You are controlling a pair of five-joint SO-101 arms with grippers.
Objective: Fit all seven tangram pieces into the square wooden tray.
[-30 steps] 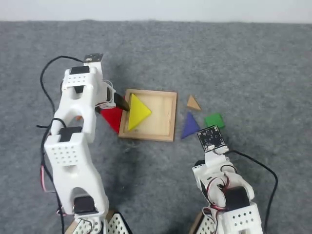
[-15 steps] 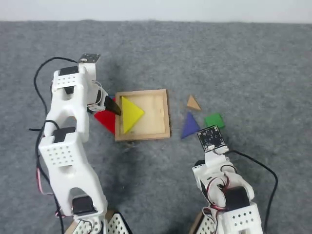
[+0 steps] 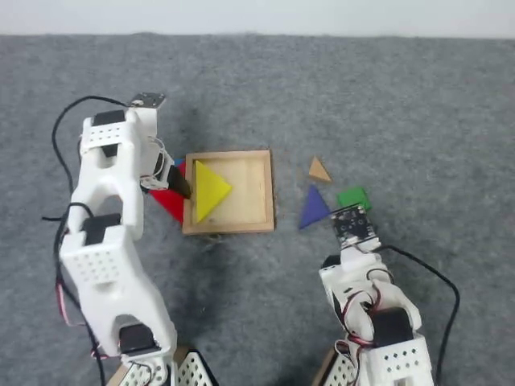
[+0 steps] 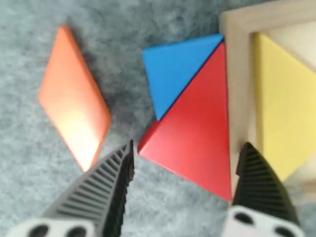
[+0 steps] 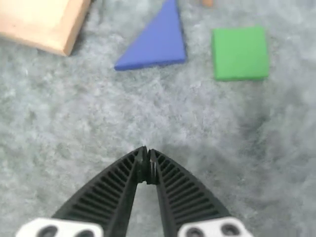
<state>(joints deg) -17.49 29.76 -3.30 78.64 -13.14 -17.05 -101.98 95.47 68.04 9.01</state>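
Step looked like dragging the tray left by its wall: left gripper [image 4: 187, 148] jaws were released astride the red triangle on the tabletop [image 3: 402, 96], tight against the tray [image 3: 268, 193] wall, right gripper [image 5: 147, 150] jaws clenched empty; only the yellow triangle [image 3: 208, 190] sat inside, so next probably needed let go of wall, then fetch another piece.

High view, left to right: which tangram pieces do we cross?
red triangle → yellow triangle → dark blue triangle → green square. The tan triangle lies farther back, level across with the dark blue one, so it is left out of the order.
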